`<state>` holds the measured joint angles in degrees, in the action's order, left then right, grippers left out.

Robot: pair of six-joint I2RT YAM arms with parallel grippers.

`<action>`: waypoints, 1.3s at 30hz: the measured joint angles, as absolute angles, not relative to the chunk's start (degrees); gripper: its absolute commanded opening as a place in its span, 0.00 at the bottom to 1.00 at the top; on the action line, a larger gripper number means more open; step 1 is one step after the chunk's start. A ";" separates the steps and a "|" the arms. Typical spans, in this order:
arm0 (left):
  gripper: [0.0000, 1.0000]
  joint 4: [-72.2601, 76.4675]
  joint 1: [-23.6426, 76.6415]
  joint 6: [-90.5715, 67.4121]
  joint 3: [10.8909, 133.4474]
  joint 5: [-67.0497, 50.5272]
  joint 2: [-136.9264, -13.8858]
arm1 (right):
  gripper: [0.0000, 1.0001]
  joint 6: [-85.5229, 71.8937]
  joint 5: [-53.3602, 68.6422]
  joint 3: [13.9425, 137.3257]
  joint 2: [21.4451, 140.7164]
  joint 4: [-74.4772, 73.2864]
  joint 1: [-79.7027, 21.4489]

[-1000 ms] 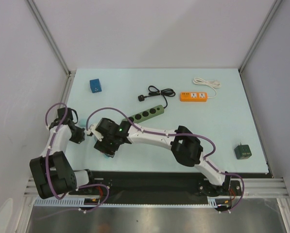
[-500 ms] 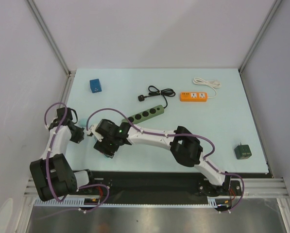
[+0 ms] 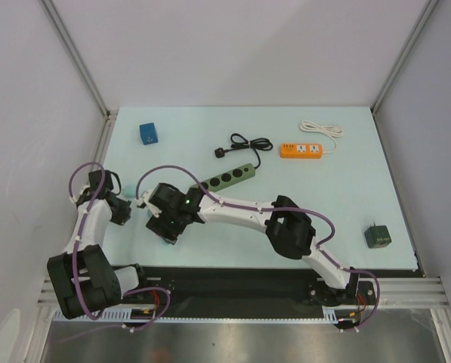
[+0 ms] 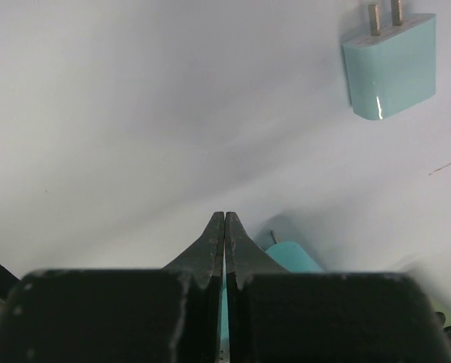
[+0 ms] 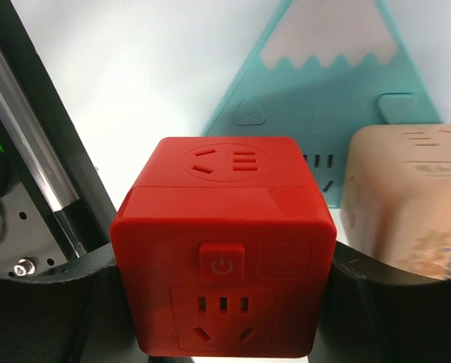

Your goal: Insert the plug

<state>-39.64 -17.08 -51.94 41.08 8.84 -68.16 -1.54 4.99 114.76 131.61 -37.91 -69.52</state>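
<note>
My right gripper (image 5: 223, 299) is shut on a red cube socket (image 5: 223, 227), one finger on each side of it; its power button and a socket face look at the camera. In the top view that gripper (image 3: 167, 228) sits at the near left of the table and hides the cube. My left gripper (image 4: 224, 218) is shut, its tips touching, low over the table. A teal two-pin plug (image 4: 391, 64) lies ahead of it to the right. A second teal piece (image 4: 293, 257) shows just behind the fingers. In the top view the left gripper (image 3: 125, 209) is left of the right one.
A teal mountain-shaped socket (image 5: 331, 91) and a beige cube (image 5: 406, 197) lie just beyond the red cube. Farther off are a green power strip (image 3: 227, 178), a black plug with cord (image 3: 223, 153), an orange strip (image 3: 301, 150), a blue cube (image 3: 148, 133) and a dark green cube (image 3: 377, 236).
The left arm has shifted slightly toward the near edge, its gripper staying shut. The right arm has kept its place with the red cube in its grip.
</note>
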 measured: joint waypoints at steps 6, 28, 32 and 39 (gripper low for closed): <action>0.00 -39.46 -17.08 -51.90 40.27 8.82 -68.18 | 0.00 -3.20 6.46 116.51 131.61 -38.74 -67.29; 0.00 -36.01 -17.12 -50.04 38.00 8.16 -68.82 | 0.00 -10.68 4.67 116.55 131.83 -39.75 -67.48; 0.00 -35.42 -17.15 -49.84 37.93 7.57 -68.90 | 0.00 -13.15 3.86 116.49 131.85 -39.57 -67.53; 0.00 -34.94 -17.15 -49.43 37.93 7.22 -68.90 | 0.00 -14.68 3.99 113.62 131.52 -36.38 -67.61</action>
<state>-34.94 -17.15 -49.43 37.93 7.22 -68.90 -14.68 3.99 113.62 131.52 -36.38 -67.61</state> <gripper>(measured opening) 0.005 0.664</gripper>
